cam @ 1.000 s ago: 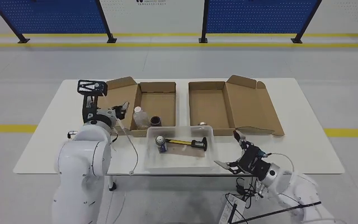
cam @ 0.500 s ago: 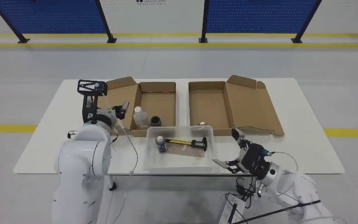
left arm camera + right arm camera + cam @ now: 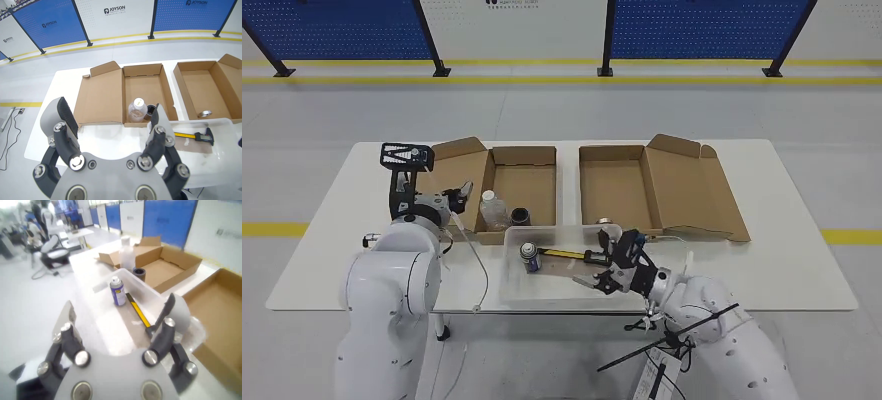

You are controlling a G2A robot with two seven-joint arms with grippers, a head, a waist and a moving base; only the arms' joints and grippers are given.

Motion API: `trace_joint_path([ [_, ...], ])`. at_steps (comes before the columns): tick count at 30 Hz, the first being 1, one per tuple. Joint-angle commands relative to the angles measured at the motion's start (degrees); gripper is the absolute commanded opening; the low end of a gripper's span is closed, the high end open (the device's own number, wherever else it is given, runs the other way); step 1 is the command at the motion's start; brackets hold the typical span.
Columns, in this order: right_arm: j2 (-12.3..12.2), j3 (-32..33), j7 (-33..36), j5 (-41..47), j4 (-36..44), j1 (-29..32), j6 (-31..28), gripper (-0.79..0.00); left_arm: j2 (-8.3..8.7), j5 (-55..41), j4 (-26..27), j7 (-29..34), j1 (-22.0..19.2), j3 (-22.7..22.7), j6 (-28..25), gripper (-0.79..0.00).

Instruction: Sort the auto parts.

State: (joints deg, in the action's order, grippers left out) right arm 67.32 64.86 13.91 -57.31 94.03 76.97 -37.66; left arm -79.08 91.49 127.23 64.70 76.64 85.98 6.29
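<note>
My right gripper (image 3: 602, 263) hangs wide open over the bin (image 3: 542, 292), above the caliper (image 3: 572, 255). The can (image 3: 117, 292) stands upright at its other end. My left gripper (image 3: 109, 106), also wide, sits by the left box (image 3: 143, 89), which holds a bottle (image 3: 137, 111).

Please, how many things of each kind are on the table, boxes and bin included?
Cardboard boxes: 2
Clear bin: 1
Spray can: 1
Caliper: 1
Plastic bottle: 1
Black cylinder: 1
Metal ring: 1
Total: 8
</note>
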Motion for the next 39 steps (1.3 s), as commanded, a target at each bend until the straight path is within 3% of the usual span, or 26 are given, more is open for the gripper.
trace_joint_path([
  [1, 0.6, -2.7, 2.2, 0.2, -3.3, -4.0, 0.0, 0.000, 0.00, 0.0, 0.0, 0.0, 0.0, 0.0, 0.0, 0.000],
  [14, 4.1, -15.3, 3.4, -2.4, -16.4, -17.2, -1.9, 0.000, 0.00, 0.0, 0.0, 0.0, 0.0, 0.0, 0.0, 0.000],
  [30, 4.1, -15.3, 3.4, -2.4, -16.4, -17.2, -1.9, 0.000, 0.00, 0.0, 0.0, 0.0, 0.0, 0.0, 0.0, 0.000],
  [39, 5.4, -18.3, -0.6, -2.1, -19.0, -17.5, 0.5, 0.000, 0.00, 0.0, 0.0, 0.0, 0.0, 0.0, 0.0, 0.000],
])
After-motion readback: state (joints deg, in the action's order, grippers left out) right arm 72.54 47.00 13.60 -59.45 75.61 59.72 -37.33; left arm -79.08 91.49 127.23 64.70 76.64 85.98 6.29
